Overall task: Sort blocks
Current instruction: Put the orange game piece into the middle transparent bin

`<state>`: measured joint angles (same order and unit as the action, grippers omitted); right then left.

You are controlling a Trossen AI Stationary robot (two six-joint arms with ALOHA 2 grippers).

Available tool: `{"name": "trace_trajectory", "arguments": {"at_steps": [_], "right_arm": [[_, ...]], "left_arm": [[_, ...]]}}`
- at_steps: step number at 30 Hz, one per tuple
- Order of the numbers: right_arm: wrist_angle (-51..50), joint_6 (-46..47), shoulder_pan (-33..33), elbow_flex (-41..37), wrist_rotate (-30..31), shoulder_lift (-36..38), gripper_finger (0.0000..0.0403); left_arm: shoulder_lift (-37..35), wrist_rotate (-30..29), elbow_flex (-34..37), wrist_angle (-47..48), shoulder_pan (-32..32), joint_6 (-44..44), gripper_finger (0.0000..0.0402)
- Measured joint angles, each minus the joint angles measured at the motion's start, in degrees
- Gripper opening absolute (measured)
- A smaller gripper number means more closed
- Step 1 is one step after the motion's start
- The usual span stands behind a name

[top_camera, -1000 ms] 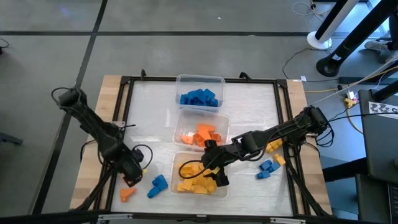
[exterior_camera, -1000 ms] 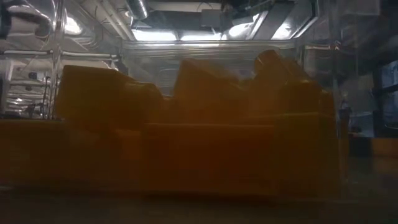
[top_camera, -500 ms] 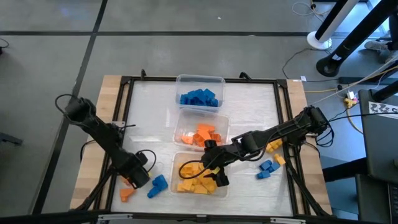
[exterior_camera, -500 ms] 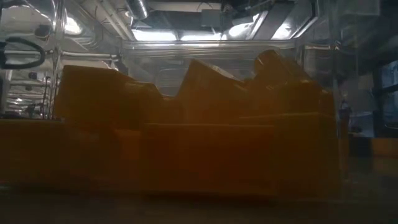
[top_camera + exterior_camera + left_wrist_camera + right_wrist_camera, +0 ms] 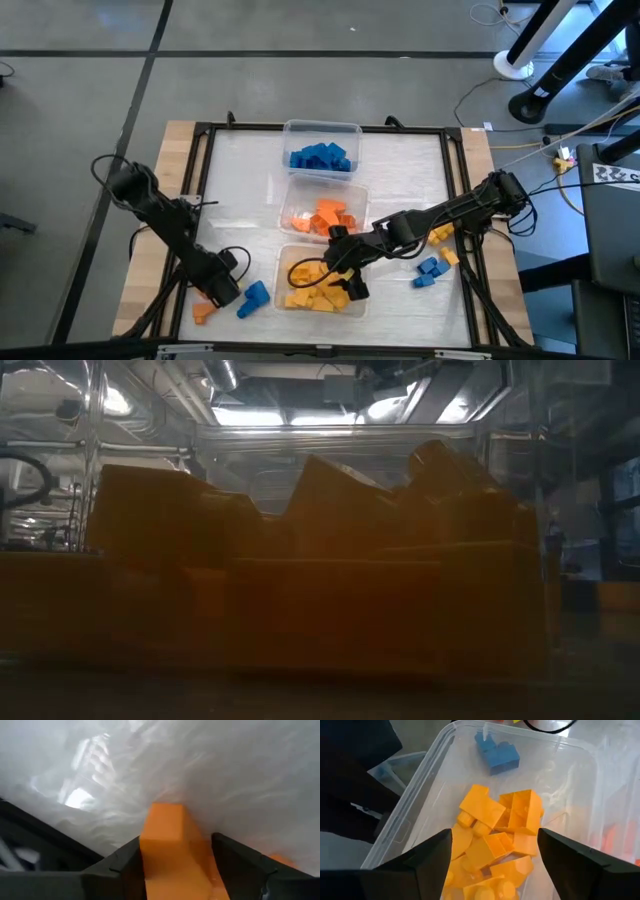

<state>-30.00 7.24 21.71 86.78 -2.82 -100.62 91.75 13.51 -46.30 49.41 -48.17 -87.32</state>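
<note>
My left gripper (image 5: 221, 290) stands open near the table's near-left corner, pointing steeply down. Its two fingers (image 5: 122, 867) stand on either side of an orange block (image 5: 167, 837) that lies on the white table cover. A second orange block (image 5: 204, 311) and a blue block (image 5: 253, 298) lie close by on the table. My right gripper (image 5: 346, 280) hangs open over the clear tub of yellow blocks (image 5: 495, 835), with nothing between its fingers. Two more tubs hold orange blocks (image 5: 325, 216) and blue blocks (image 5: 320, 157). My left gripper comes at the orange block from above with one finger on each side (image 5: 150, 860). The block lies on the table. Whether a finger touches it, I cannot tell.
The three clear tubs stand in a row down the table's middle, the yellow one (image 5: 284, 262) nearest. Loose blue blocks (image 5: 430, 270) and yellow blocks (image 5: 441, 233) lie at the right. A black frame (image 5: 200, 150) rims the table. The low view shows only the yellow tub (image 5: 320, 600).
My left gripper has come down toward the table's near edge and onto the orange block, tipping more steeply downward. Its fingers stay apart. The blocks lie where they were.
</note>
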Motion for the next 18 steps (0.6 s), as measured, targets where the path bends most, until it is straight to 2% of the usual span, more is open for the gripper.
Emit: {"name": "trace_trajectory", "arguments": {"at_steps": [8,15,18], "right_arm": [[0.04,0.00,0.00,0.02,-1.30,0.00,0.0293],[-1.07,-4.72,-0.45,0.05,-3.59,0.79,0.0293],[-7.11,-4.67,-1.37,1.92,-3.91,2.14,0.0293]], "left_arm": [[-1.49,0.19,1.04,-0.68,-0.10,0.39,0.0135],[-4.23,0.14,1.11,1.83,-0.14,-1.24,0.0121],[-6.78,0.04,1.11,2.70,-0.12,-2.65,0.0120]]}}
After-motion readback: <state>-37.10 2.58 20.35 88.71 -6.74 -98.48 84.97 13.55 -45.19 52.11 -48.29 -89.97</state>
